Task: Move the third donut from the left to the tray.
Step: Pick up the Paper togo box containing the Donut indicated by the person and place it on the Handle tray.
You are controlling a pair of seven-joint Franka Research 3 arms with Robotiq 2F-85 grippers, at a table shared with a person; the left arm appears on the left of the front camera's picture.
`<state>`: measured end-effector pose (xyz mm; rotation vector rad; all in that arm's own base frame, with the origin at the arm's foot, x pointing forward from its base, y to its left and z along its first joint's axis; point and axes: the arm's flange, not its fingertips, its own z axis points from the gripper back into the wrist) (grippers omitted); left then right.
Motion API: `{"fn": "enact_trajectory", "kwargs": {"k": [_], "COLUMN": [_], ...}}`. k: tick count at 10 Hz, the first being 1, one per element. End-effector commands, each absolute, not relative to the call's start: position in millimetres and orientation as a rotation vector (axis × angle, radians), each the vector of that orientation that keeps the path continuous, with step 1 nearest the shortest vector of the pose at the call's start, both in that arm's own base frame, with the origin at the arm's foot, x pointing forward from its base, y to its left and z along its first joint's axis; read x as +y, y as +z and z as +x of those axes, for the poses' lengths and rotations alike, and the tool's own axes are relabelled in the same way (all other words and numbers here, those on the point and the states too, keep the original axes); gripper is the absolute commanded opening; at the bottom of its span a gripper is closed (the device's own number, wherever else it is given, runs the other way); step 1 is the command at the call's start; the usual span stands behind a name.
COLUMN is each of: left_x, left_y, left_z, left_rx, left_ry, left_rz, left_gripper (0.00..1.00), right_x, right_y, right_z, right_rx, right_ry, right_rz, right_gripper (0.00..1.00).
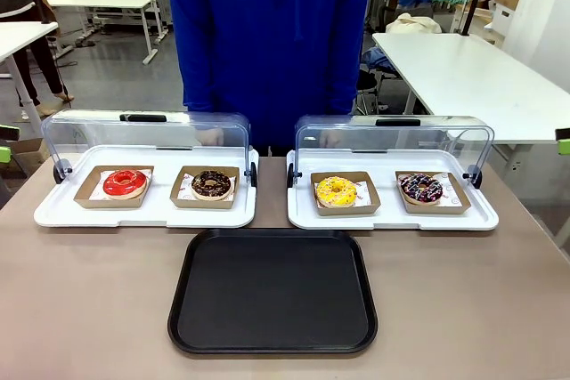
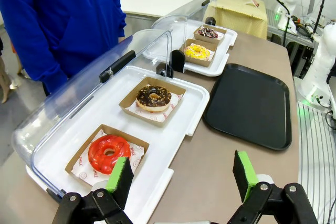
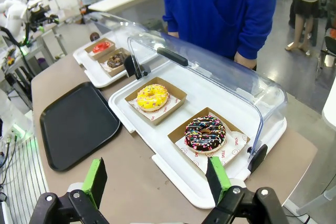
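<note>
The yellow-glazed donut [image 1: 336, 190] sits in its shallow cardboard boat [image 1: 367, 206] on the left half of the right-hand white tray [image 1: 392, 217], whose clear lid stands open, just beyond the black tray [image 1: 272, 291]. It looks light, soft and sticky on top, so I'd pinch the stiffer cardboard rim rather than the glaze, and gently, since thin card may buckle. The right gripper [image 3: 156, 178] and the left gripper [image 2: 184, 171] both hover with jaws spread wide, holding nothing.
</note>
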<state>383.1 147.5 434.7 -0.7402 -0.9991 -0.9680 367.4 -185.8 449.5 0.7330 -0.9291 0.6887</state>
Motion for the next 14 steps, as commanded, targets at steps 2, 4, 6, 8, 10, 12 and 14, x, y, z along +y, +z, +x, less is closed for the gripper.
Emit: {"fn": "enact_trajectory", "kwargs": {"k": [2,4,6,8,10,12,14], "left_x": [148.8,148.8,148.8,148.8,148.8,148.8,148.8], "left_y": [434.9,434.9,434.9,434.9,434.9,434.9,434.9], "left_z": [382.7,382.7,382.7,382.7,382.7,382.7,382.7], "left_rx": [-1.006,-1.006,-1.006,-1.006,-1.006,-1.006,-1.006], "left_ry": [-0.976,-0.976,-0.976,-0.976,-0.976,-0.976,-0.976], "left_rz": [-0.748,-0.748,-0.748,-0.748,-0.748,-0.748,-0.748], "left_gripper": [1.00,1.00,1.00,1.00,1.00,1.00,1.00], "right_x": [-187.4,-187.4,-187.4,-187.4,-187.4,-187.4,-187.4], "right_y": [451.9,451.9,451.9,451.9,451.9,451.9,451.9], "right_z": [372.3,372.3,372.3,372.3,372.3,372.3,372.3], "right_rx": [-0.969,-0.969,-0.969,-0.969,-0.969,-0.969,-0.969], "right_ry": [0.702,0.702,0.702,0.702,0.702,0.702,0.702], "right_rz": [0.735,0.735,0.735,0.735,0.735,0.735,0.735], "right_gripper": [1.00,1.00,1.00,1.00,1.00,1.00,1.00]}}
